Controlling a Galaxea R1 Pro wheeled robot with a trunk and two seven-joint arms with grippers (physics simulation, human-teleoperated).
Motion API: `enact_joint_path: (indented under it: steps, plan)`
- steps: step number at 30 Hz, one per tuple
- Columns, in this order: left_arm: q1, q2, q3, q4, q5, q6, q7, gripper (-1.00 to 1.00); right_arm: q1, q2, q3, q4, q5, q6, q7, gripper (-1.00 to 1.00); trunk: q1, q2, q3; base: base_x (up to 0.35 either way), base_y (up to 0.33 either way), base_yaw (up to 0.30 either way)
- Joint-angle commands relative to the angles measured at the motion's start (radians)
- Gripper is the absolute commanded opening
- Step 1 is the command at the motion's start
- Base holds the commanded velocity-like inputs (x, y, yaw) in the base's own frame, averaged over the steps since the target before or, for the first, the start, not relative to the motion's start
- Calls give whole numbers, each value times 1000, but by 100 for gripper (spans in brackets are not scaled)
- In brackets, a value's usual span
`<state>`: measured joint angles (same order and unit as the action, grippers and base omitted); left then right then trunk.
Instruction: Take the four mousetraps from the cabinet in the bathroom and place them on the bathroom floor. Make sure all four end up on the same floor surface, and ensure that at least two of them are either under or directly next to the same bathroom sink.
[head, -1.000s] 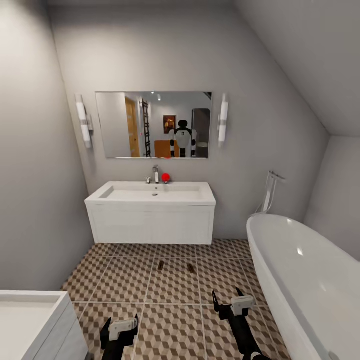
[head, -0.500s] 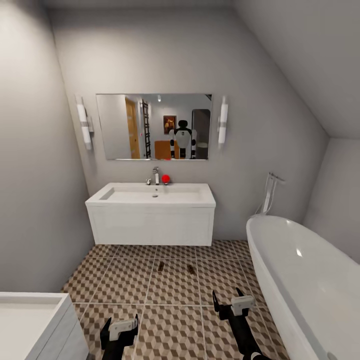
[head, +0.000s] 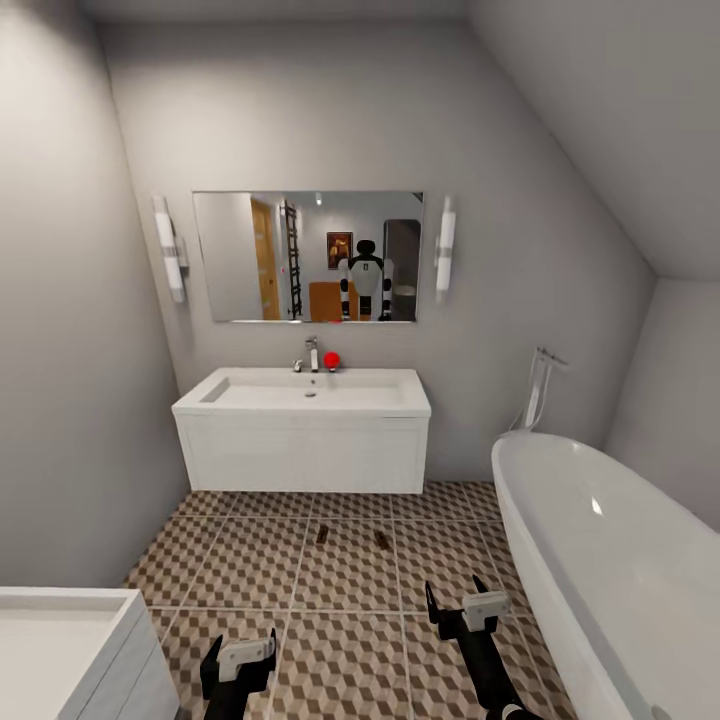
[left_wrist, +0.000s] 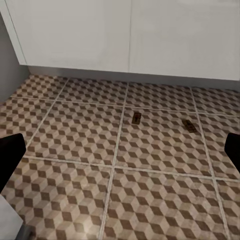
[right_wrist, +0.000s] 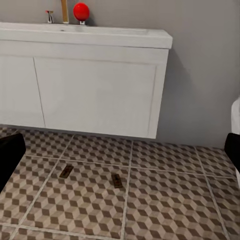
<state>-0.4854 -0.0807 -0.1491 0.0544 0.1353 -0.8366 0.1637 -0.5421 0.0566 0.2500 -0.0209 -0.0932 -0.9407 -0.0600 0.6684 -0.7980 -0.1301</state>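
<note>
Two mousetraps down, both claws empty

Two mousetraps (head: 322, 533) (head: 382, 540) are seen flat on the bathroom floor (head: 250, 560) before the bathroom sink (head: 305, 392); left claw (head: 238, 663) and right claw (head: 459, 606) are held apart. Light, stiff boards are judged best pinched across the wooden edges.

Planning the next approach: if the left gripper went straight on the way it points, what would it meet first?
Probably the bare floor, short of the two mousetraps and the vanity behind them. The left gripper looks open with nothing between its fingers; depth is uncertain.
</note>
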Motion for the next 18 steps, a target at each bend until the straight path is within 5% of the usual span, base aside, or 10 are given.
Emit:
enact_joint_path:
  steps: [1,18]
  plan:
    - [-2,-1,-9,4,10,-6,0,100,-1,0,9,1,-9,-3,-3,100,-4,6,2,0,0,0]
    - [-2,-1,-9,4,9,-6,0,100,-1,0,9,1,-9,-3,-3,100,-69,125,55,0,0,0]
